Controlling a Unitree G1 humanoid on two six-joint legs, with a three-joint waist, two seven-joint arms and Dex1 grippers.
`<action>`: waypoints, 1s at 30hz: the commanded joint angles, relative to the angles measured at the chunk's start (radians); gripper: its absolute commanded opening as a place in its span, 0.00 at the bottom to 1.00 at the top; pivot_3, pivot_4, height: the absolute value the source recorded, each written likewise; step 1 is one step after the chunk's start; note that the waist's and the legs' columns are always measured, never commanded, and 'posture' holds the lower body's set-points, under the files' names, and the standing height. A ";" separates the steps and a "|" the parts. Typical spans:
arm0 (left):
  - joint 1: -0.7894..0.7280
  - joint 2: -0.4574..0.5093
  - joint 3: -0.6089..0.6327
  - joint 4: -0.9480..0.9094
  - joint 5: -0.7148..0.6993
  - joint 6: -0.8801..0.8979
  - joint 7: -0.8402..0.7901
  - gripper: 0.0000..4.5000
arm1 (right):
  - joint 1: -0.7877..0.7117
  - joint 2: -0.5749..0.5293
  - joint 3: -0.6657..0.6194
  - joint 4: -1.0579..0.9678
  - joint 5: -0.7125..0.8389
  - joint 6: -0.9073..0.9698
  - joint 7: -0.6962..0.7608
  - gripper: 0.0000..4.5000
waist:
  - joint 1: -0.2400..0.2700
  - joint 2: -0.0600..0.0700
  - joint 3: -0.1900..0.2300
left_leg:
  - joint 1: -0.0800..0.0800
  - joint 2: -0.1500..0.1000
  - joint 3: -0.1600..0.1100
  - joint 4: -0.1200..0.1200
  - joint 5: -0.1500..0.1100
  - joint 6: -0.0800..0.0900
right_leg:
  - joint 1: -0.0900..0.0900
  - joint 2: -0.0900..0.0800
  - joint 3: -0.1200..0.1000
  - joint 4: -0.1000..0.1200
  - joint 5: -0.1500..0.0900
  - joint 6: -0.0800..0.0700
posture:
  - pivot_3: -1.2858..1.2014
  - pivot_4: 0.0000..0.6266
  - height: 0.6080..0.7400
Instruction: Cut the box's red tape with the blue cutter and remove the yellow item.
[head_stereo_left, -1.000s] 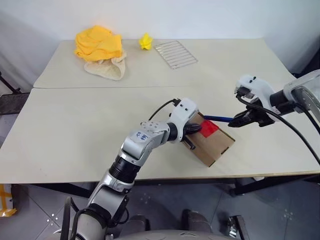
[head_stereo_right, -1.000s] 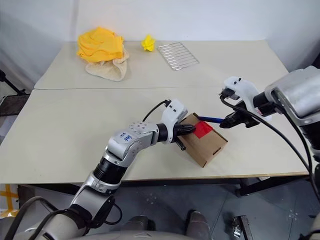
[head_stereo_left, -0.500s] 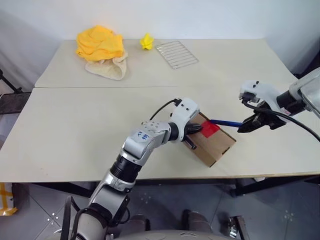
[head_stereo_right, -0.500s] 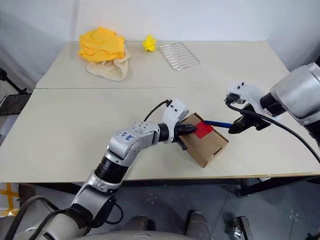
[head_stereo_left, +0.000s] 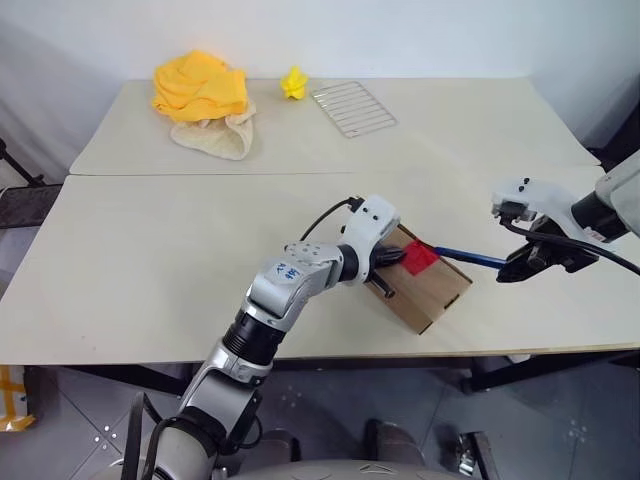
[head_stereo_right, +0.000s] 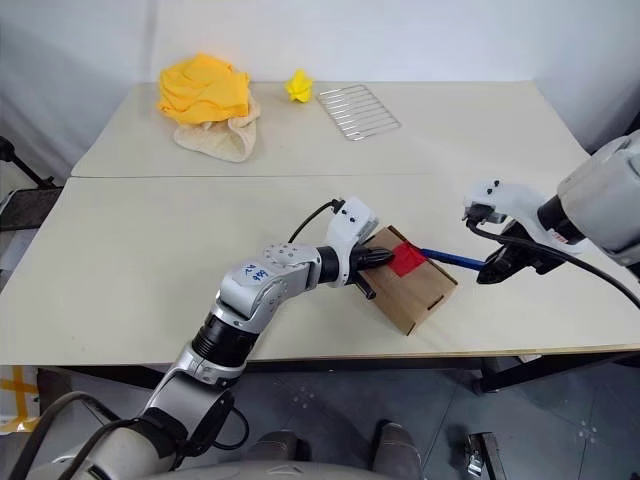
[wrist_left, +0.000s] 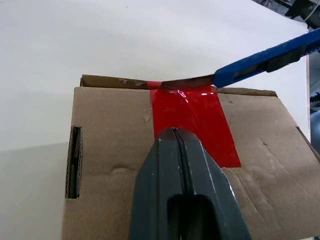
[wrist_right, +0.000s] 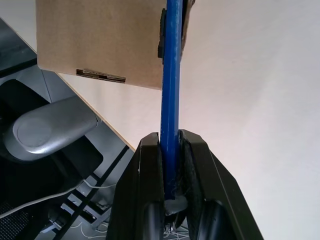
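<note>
Both grippers at the box, blade tip on the red tape's far edge.

The right gripper (wrist_right: 170, 145) pinches the blue cutter (head_stereo_left: 468, 258) by its rear end, arm reaching in from the right with the wrist bent steeply down; the dark blade tip touches the red tape (wrist_left: 195, 117) where it folds over the top edge of the box (head_stereo_left: 432, 290). The left gripper (wrist_left: 177, 145), fingers pressed together, lies on the tape, forearm stretched forward and slanting right. The box sits near the table's (head_stereo_left: 150, 260) front edge.

tables (head_stereo_left: 150, 260): two beige, pushed together | wall (head_stereo_left: 400, 30): white | floor (head_stereo_left: 330, 400): grey tile
</note>
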 joint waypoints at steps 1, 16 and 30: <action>0.034 0.015 -0.002 0.072 0.057 0.027 0.052 0.00 | -0.014 0.032 0.020 0.012 -0.005 -0.011 0.060 0.04 | 0.000 0.000 0.000 | 0.000 0.000 0.000 0.000 0.000 0.000 | 0.000 0.000 0.000 0.000 0.000 0.000 | 0.52 0.24 1.00; 0.024 0.018 -0.023 0.092 0.060 -0.014 0.026 0.00 | -0.175 0.154 0.139 0.261 -0.067 -0.123 0.089 0.04 | -0.003 0.000 0.000 | 0.000 0.000 0.000 0.000 0.000 0.000 | -0.001 0.000 0.002 0.001 0.000 0.000 | 0.52 0.24 1.00; 0.022 0.001 -0.012 0.118 0.061 -0.036 0.038 0.00 | -0.307 0.232 0.271 0.411 -0.131 -0.307 0.089 0.04 | -0.003 0.000 0.000 | -0.001 0.000 0.001 0.000 0.000 0.000 | -0.004 0.000 0.003 0.002 0.001 0.000 | 0.52 0.24 1.00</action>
